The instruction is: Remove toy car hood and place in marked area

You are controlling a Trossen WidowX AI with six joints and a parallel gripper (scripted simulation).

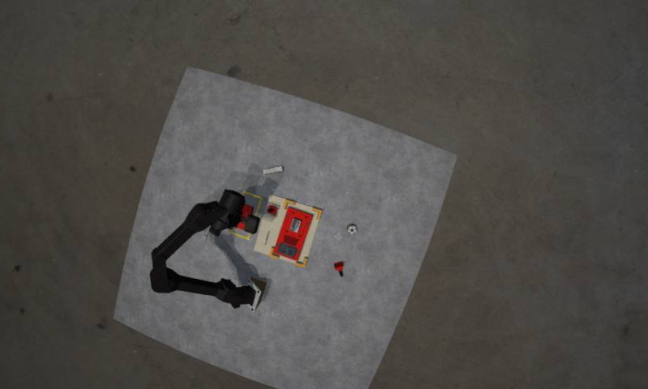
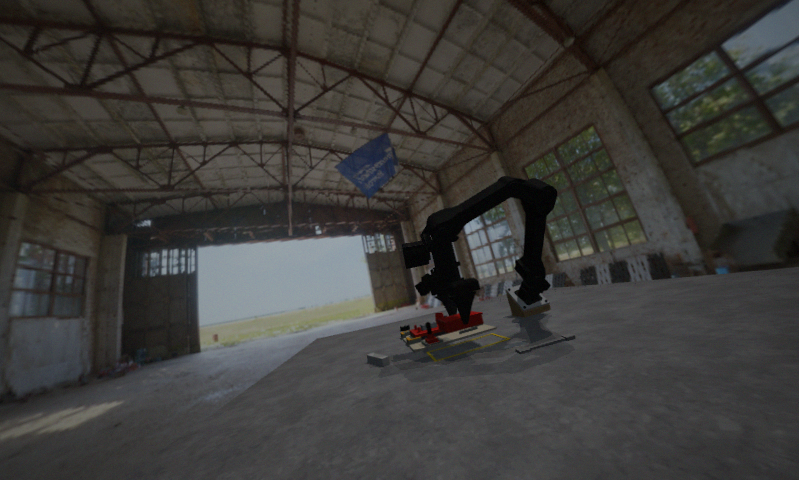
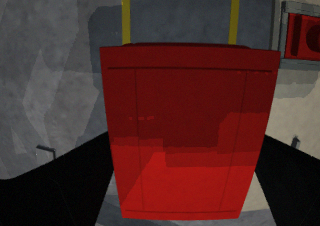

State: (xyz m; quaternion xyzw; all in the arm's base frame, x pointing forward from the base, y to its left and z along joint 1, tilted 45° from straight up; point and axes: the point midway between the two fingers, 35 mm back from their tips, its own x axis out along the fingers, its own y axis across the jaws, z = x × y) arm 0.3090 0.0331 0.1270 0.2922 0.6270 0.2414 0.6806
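Observation:
The red hood (image 1: 247,211) (image 2: 446,322) (image 3: 185,186) is off the car, held level between the two black fingers. My gripper (image 2: 459,315) (image 3: 184,139) is shut on its two long sides. In the top view the wrist hides the fingertips and part of the hood. The marked area, a yellow outline (image 1: 253,194) (image 2: 431,356) (image 3: 126,21), lies below; the hood hangs above it and covers part of it in the wrist view. The red toy car (image 1: 285,228) (image 2: 418,330) has its engine bay uncovered.
The car's beige board (image 1: 269,226) (image 3: 295,106) borders the marked area and carries a red part (image 1: 272,209) (image 3: 305,36) in a grey socket. A pale block (image 1: 272,169) (image 2: 377,359) and a thin tool (image 2: 545,343) lie nearby. A wheel (image 1: 351,228) and a red-and-black piece (image 1: 338,266) lie beyond the car.

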